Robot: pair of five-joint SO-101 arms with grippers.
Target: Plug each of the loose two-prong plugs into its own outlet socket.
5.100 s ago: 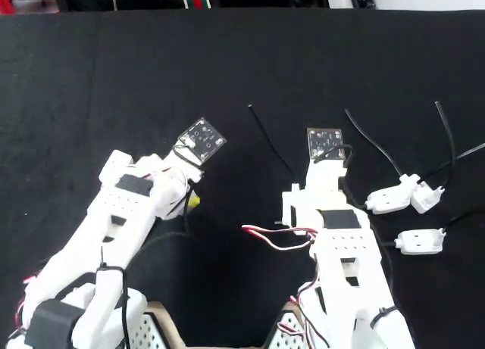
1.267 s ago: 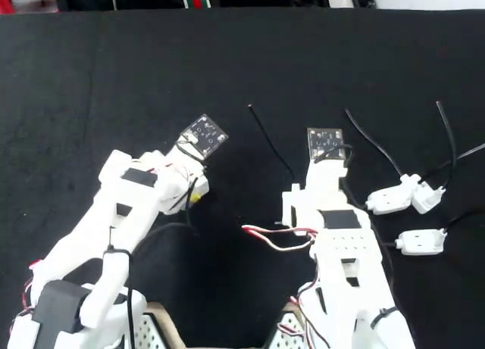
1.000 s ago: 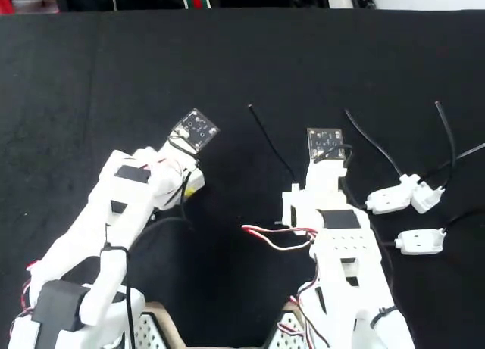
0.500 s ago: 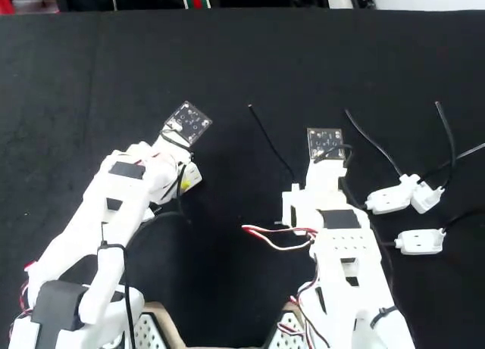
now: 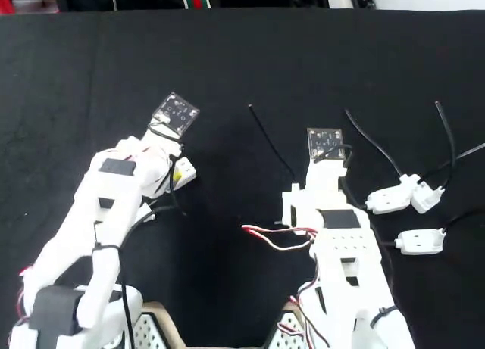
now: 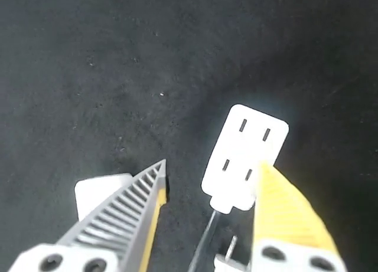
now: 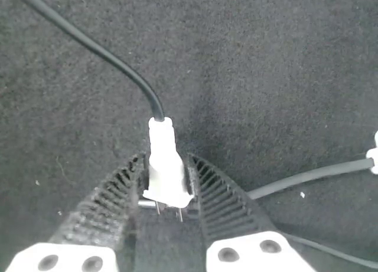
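In the left wrist view a white outlet socket (image 6: 245,157) with two pairs of slots lies on the black cloth. It rests against the yellow finger (image 6: 283,213) of my left gripper (image 6: 212,166), which is open. A gap separates it from the ribbed finger (image 6: 127,213). From above, that socket (image 5: 186,170) sits beside the left arm's wrist. My right gripper (image 7: 165,163) is shut on a white two-prong plug (image 7: 164,171). The prongs point back toward the wrist. Its black cable (image 7: 94,48) runs away over the cloth, and the cable (image 5: 269,144) runs up and left from the right arm.
Three white outlet and plug pieces with black cables lie right of the right arm: two touching (image 5: 390,200) (image 5: 427,196), one nearer (image 5: 419,241). A red-and-white wire loop (image 5: 273,237) hangs off the right arm. Black cloth (image 5: 91,76) covers the table.
The left arm has swung to the left and farther up the table, its wrist and the white socket beside it shifting along. The right arm has stayed still.
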